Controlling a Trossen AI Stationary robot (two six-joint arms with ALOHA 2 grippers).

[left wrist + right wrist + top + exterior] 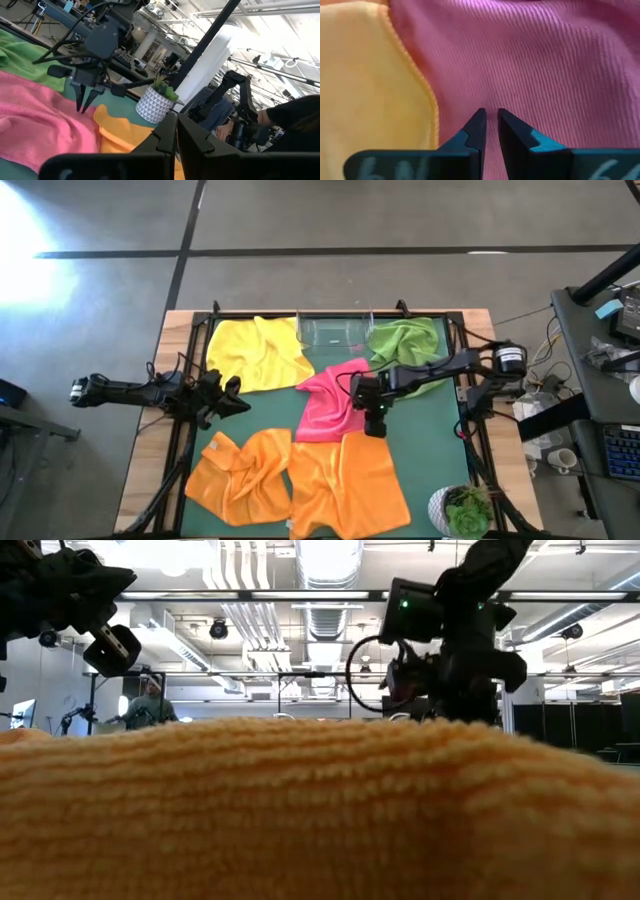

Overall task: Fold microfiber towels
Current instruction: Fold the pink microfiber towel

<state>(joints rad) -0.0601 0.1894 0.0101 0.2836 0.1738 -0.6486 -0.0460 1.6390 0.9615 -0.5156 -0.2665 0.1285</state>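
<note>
Several microfiber towels lie on the green table. A yellow towel [258, 352] sits far left, a green towel [408, 342] far right, a rumpled pink towel [335, 400] in the middle, and two orange towels [240, 478] [345, 485] near the front. My right gripper [490, 112] points steeply down just above the pink towel's near right part [55, 125], beside an orange towel's hem [420, 85]. Its fingertips are a narrow gap apart with nothing between them. My left gripper [176, 122] waits shut at the table's left edge [238, 393], above the mat.
A clear plastic tray [330, 330] stands at the far edge between the yellow and green towels. A potted plant [465, 510] stands at the near right corner. An orange towel [320, 810] fills the lower part of the low view. A person [150, 700] shows far off in the room.
</note>
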